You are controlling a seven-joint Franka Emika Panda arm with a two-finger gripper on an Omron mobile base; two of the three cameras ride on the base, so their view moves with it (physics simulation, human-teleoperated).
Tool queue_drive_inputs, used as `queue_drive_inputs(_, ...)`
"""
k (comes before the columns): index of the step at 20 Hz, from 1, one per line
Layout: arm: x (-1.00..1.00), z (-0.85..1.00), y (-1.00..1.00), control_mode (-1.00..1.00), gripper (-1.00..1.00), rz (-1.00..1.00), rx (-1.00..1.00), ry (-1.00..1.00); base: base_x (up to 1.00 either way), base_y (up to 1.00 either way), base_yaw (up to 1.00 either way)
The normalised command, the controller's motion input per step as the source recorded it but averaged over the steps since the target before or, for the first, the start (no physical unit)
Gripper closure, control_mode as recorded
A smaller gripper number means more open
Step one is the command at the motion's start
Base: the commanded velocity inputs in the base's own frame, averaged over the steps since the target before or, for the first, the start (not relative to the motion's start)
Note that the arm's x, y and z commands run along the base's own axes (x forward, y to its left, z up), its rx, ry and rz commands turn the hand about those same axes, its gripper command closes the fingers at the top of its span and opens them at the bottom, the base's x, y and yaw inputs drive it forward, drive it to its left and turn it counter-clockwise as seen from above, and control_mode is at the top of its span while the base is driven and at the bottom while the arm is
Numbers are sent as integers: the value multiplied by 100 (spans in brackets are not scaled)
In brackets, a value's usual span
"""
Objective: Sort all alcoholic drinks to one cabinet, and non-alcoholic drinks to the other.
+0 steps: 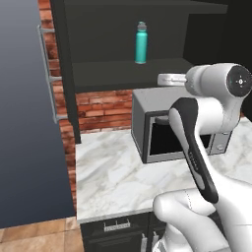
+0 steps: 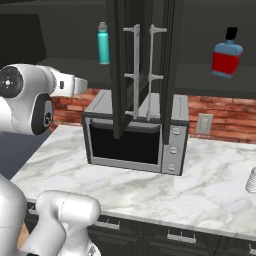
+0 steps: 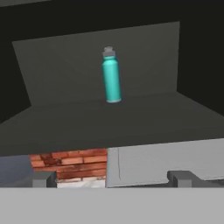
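A tall teal bottle [image 1: 141, 43] [image 2: 103, 43] [image 3: 111, 76] with a grey cap, a non-alcoholic drink, stands upright on the dark shelf of the open left black cabinet [image 1: 123, 69] [image 3: 87, 122]. On the shelf of the right cabinet [image 2: 200, 85] stands a squat blue bottle [image 2: 227, 54] with red label and black cap, an alcoholic drink. A clear ribbed bottle [image 2: 252, 180] sits on the counter at the far right. My gripper [image 3: 113, 178] [image 1: 168, 78] [image 2: 80, 85] is open and empty, above the microwave, facing the teal bottle from well short of the shelf.
A steel microwave [image 1: 162, 123] [image 2: 135, 135] sits on the marble counter [image 1: 113, 172] below the cabinets. The left cabinet's open door [image 1: 24, 113] with its silver handle stands at my left. Two open doors [image 2: 142, 65] hang edge-on between the cabinets. Brick wall behind.
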Motion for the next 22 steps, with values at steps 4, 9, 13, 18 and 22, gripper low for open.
queue_drive_inputs(4,0,0,0,100,-100,0,0,0,-30,-1,0)
queue_drive_inputs(9,0,0,0,100,-100,0,0,0,-67,-18,-1)
queue_drive_inputs(13,0,0,0,100,-100,0,0,0,-64,-26,-3)
queue_drive_inputs(18,0,0,0,100,-100,0,0,0,-50,-38,-2)
queue_drive_inputs(22,0,0,0,100,-100,0,0,0,-28,-65,0)
